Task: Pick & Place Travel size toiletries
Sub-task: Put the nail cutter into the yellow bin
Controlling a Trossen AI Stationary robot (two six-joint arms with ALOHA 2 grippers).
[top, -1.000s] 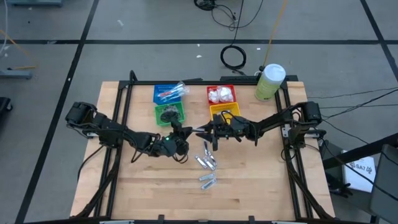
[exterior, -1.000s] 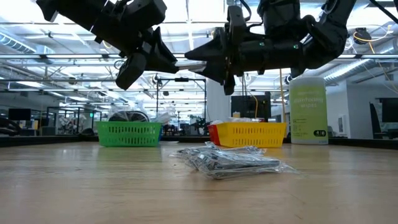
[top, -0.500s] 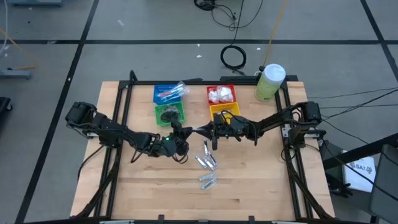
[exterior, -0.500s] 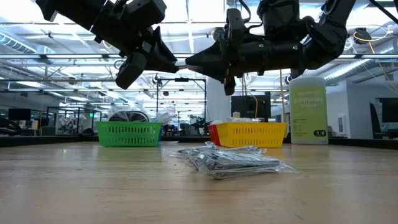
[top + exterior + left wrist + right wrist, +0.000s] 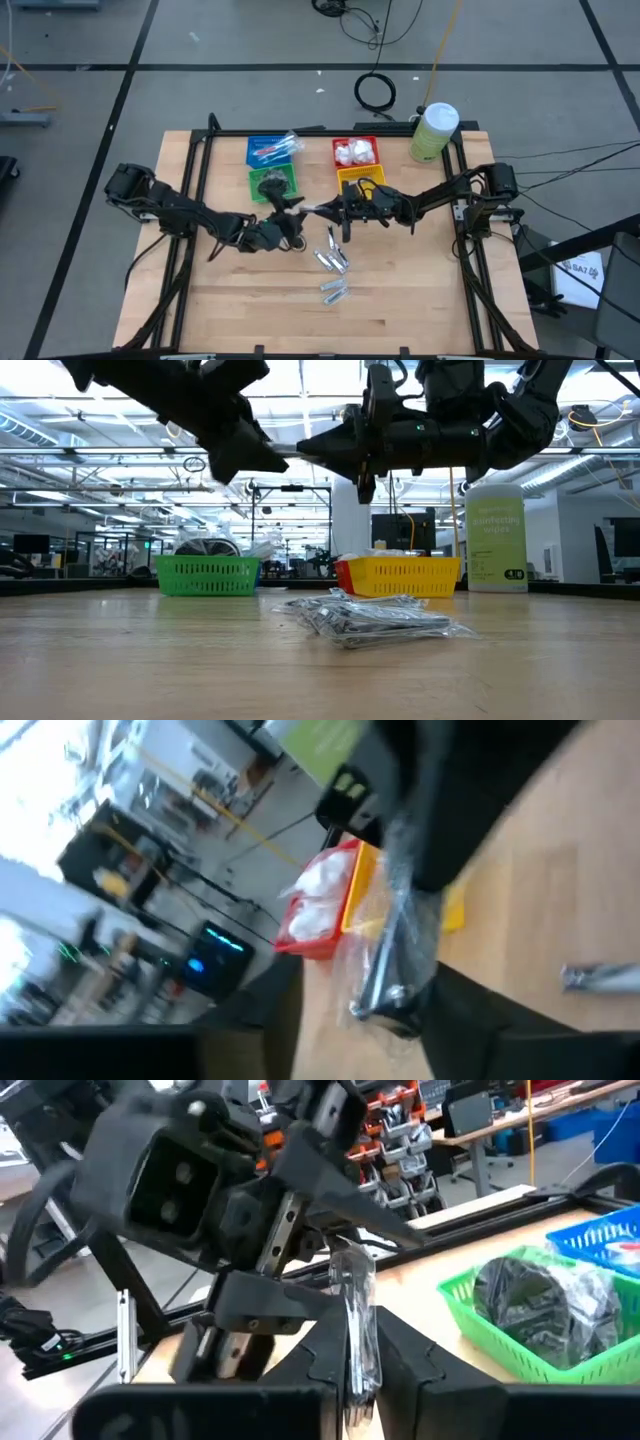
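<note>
Small silver nail clippers in clear wrap lie loose on the wooden table: a cluster of about three near the middle and one more nail clipper just below it in the high view, the exact number in the cluster being hard to tell. Another wrapped silver nail clipper is up in the air between the two arms, above the table and just in front of the yellow basket. Four small plastic baskets sit at the far side: a blue one with toothbrushes in clear wrap, a green one with dark round discs, a red one with white puffy packets, and the yellow one. One tall pale-green canister with a white lid stands at the far right corner.

The right gripper has its jaws narrow, clamped on the lower end of the raised nail clipper, whose long axis stands roughly upright in the right wrist view. The left gripper sits just beside it, its jaws parted around the nail clipper's other end; whether they touch it I cannot tell
</note>
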